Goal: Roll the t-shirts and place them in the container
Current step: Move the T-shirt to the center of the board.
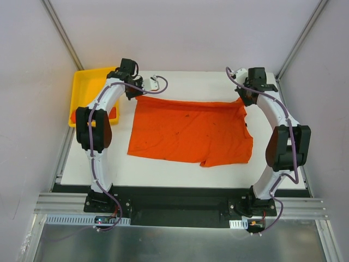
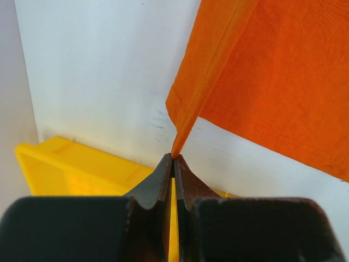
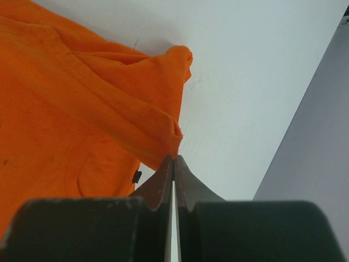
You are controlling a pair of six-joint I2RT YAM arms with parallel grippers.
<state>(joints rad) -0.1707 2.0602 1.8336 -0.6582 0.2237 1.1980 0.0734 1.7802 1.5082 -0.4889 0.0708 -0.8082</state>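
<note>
One bright orange t-shirt lies spread across the white table, its far edge lifted and stretched between my two grippers. My left gripper is shut on the shirt's far left corner; in the left wrist view the cloth runs up from the pinched tips. My right gripper is shut on the far right corner; in the right wrist view the bunched cloth meets the closed tips. More orange cloth lies in the yellow tray.
A yellow plastic tray stands at the far left on the table, also in the left wrist view. The table's white surface shows in front of the shirt. Grey walls close in on both sides.
</note>
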